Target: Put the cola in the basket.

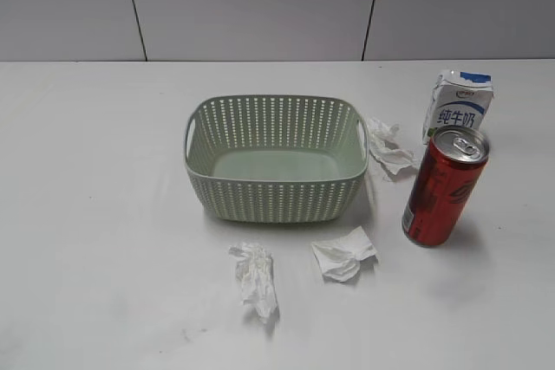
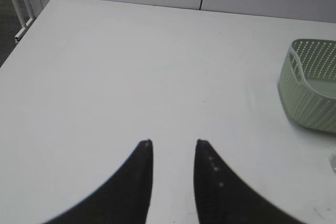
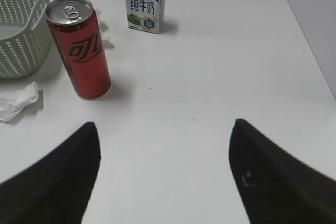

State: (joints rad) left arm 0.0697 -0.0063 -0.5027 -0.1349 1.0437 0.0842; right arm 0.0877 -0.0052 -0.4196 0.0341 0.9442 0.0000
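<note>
I see the tall red metal cola can [image 1: 445, 185] upright on the white table [image 1: 104, 240], right of the sage-green perforated plastic basket [image 1: 276, 159]. My right gripper [image 3: 164, 124] is spread wide; my left gripper [image 2: 173, 142] looks narrowly parted, I think.

On the table [image 1: 95, 214], the basket [image 1: 275, 162] sits near the middle of the exterior view, with the cola [image 1: 443, 186] standing upright well apart at its 3 o'clock and the milk carton [image 1: 457, 106] just behind the can, at about 2 o'clock from the basket. 3 crumpled tissues lie around the basket: one [image 1: 388, 146] just beside its rim at 2 o'clock, between basket and carton, one [image 1: 343, 256] at 5 o'clock in front, and one [image 1: 257, 276] at 6 o'clock, nearest the camera.
</note>
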